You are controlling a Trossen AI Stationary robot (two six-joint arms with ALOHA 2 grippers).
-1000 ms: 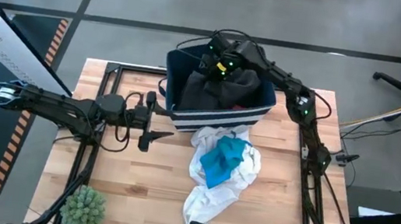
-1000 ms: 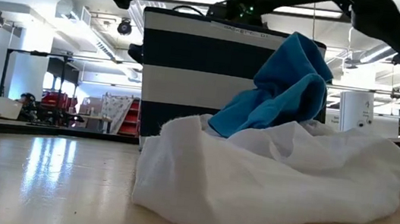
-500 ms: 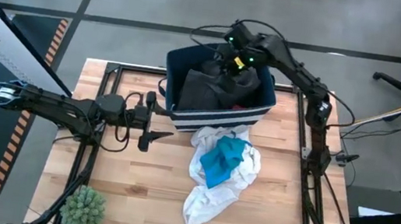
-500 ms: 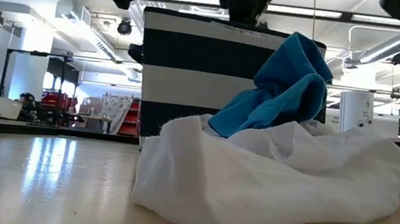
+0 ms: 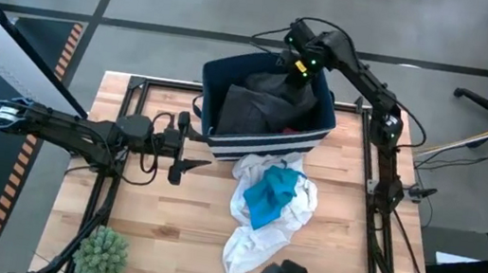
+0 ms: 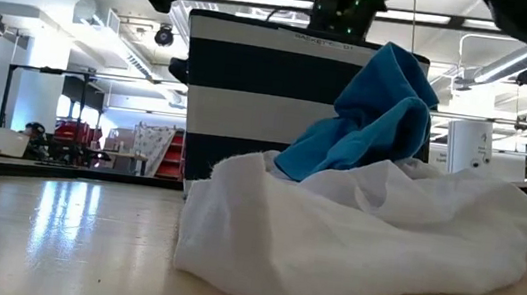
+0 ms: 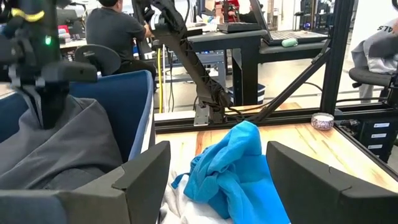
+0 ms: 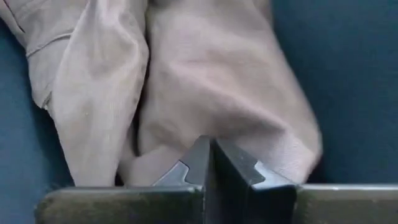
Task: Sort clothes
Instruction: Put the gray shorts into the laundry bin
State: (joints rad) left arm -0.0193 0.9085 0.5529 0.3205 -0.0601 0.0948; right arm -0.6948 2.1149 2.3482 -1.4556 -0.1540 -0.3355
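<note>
Right gripper (image 5: 297,75) — pinched shut on the dark grey garment (image 5: 258,105) — hangs over the bin (image 5: 262,144); left gripper (image 5: 187,148) waits wide.

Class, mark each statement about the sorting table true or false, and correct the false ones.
1. The teal garment lies on the white garment. True.
2. The dark grey garment is inside the striped bin. True.
3. The right gripper hangs over the bare table with fingers wide open. False: it is over the bin, fingers shut on the dark grey garment.
4. The left gripper grips the teal garment. False: it is open, beside the bin, holding nothing.
5. A small plant stands inside the bin. False: it stands at the table's corner.
</note>
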